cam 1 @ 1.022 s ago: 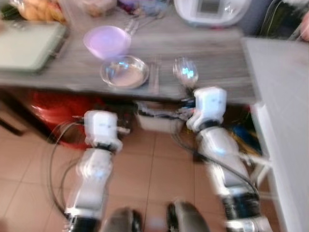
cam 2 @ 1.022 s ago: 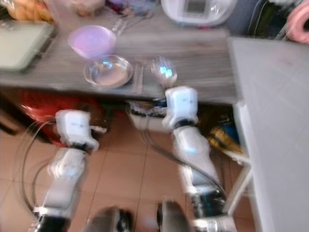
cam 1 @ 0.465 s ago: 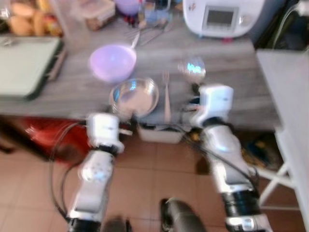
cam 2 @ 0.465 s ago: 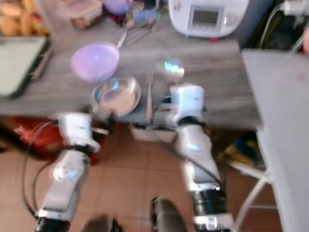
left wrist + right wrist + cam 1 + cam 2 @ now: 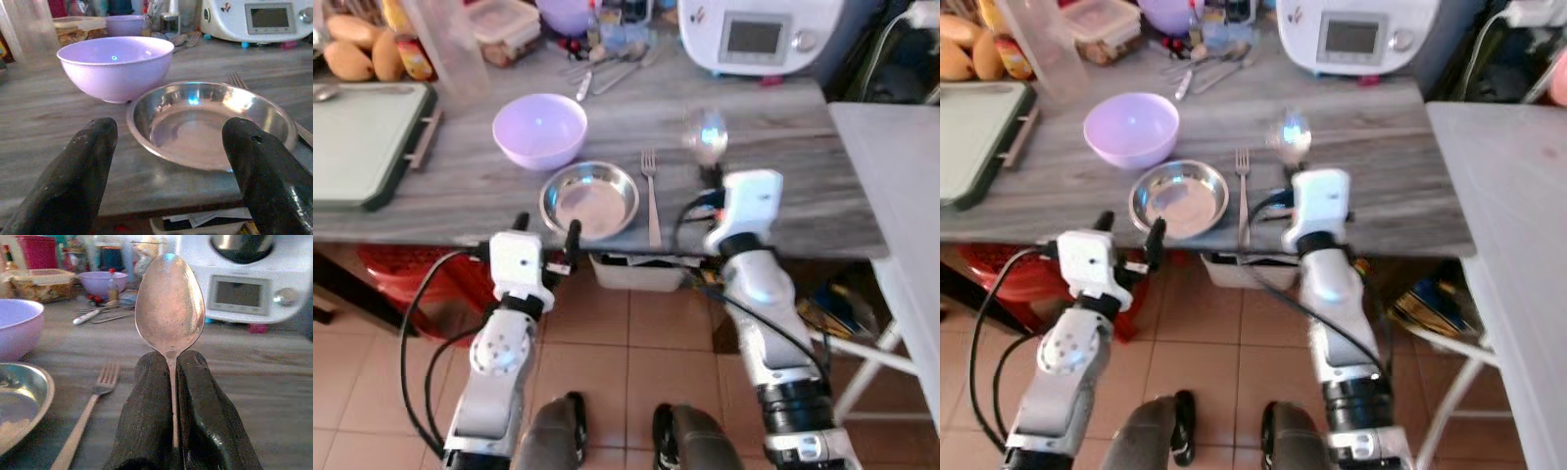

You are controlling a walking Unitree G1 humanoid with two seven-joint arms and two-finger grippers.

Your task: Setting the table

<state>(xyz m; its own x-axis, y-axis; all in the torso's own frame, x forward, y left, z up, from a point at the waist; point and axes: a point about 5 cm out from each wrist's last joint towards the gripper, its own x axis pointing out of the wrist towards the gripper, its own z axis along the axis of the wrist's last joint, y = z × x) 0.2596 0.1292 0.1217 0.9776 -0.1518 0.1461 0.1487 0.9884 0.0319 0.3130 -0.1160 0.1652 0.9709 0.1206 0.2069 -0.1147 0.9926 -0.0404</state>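
A round steel plate (image 5: pixel 588 199) lies near the front edge of the grey wooden counter (image 5: pixel 783 176). A fork (image 5: pixel 652 196) lies just right of it, tines pointing away from me. Behind the plate stands an empty purple bowl (image 5: pixel 539 129). My right gripper (image 5: pixel 171 363) is shut on a spoon (image 5: pixel 705 132), holding it by the handle with the bowl end up, above the counter to the right of the fork. My left gripper (image 5: pixel 548 233) is open at the counter's front edge, its fingers (image 5: pixel 88 161) spread level with the plate (image 5: pixel 210 125).
A green cutting board (image 5: pixel 357 137) lies at the left of the counter. A white kitchen appliance (image 5: pixel 759 34), loose cutlery (image 5: pixel 607 64) and food containers stand at the back. A white table (image 5: pixel 901 196) adjoins on the right. A red tub (image 5: pixel 411 284) sits under the counter.
The camera has come nearer the counter and steadied, so plate, fork and bowl sit lower in view. The right gripper still holds the spoon; the left gripper has reached the counter edge.
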